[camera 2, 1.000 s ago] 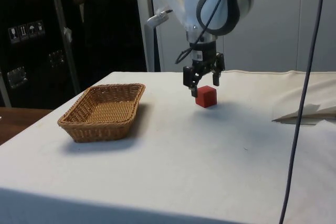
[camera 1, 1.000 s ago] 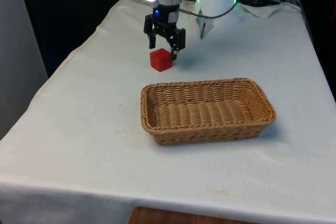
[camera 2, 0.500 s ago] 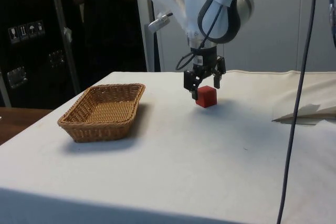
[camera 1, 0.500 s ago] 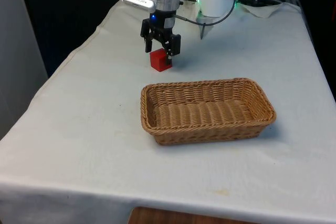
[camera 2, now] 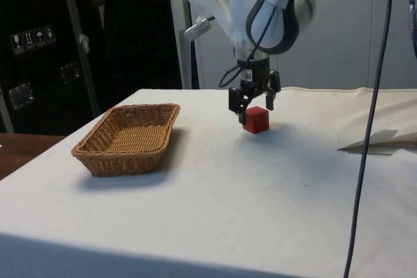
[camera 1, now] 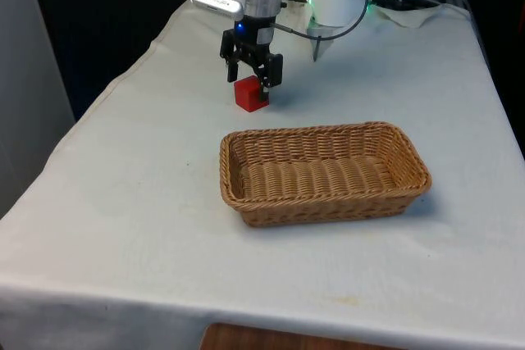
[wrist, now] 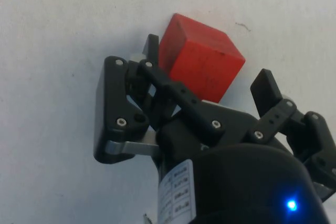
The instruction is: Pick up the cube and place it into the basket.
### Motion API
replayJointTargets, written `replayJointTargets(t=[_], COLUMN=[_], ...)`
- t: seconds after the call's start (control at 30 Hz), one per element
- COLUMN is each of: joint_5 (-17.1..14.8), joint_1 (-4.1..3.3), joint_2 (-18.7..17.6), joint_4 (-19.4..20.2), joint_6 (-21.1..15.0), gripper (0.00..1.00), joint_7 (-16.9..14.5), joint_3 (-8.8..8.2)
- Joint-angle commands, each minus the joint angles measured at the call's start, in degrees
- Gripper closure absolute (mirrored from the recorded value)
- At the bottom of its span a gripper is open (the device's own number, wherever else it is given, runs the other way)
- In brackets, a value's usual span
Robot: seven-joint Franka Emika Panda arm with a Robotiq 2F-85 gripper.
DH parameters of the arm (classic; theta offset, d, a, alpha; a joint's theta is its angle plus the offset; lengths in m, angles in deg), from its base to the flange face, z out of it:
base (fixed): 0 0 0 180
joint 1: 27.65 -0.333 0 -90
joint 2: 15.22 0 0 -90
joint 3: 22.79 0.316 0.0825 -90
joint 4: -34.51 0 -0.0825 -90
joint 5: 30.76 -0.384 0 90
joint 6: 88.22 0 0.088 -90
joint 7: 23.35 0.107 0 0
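Cube (camera 1: pixel 250 93): red, matte, sharp-edged, resting on the white cloth-covered table (camera 1: pixel 123 202) in the upper centre of the front view. Gripper (camera 1: pixel 249 79): black, angular, two-fingered, lowered over the cube with its fingers spread apart, one on each side; one finger (wrist: pixel 151 51) appears against a cube face, the other stands just off it. Basket (camera 1: pixel 324 172): oblong, tan woven wicker, ribbed walls, near the frame's centre, apart from the cube.

One camera faces along the table (camera 1: pixel 123 202); another watches from its side; the wrist camera looks down close. All share the cube (camera 1: pixel 249 94).
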Motion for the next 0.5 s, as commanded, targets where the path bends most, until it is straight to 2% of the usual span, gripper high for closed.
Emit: replayJointTargets(t=[0.0,0.03,0.13,0.17,0.23,0.3,0.33,0.37,0.47], joint_5=[0.1,0.0,0.1,0.1,0.1,0.1,0.1,0.1,0.0], joint_1=[-0.23,-0.06,-0.23,-0.17,-0.17,-0.17,-0.17,-0.17,-0.17], joint_2=[0.1,0.0,0.2,0.2,0.2,0.2,0.2,0.2,0.2], joint_4=[0.3,0.1,0.3,0.3,0.3,0.3,0.3,0.3,0.3], joint_6=[-0.5,0.0,-0.4,-0.4,-0.3,-0.3,-0.3,-0.3,-0.4], gripper=[0.00,0.00,0.00,0.03,0.20,0.42,0.53,0.71,0.98], joint_7=[0.2,0.0,0.1,0.1,0.1,0.1,0.1,0.1,0.1], joint_3=[-0.23,0.00,-0.17,-0.17,-0.11,-0.11,-0.11,-0.11,-0.11])
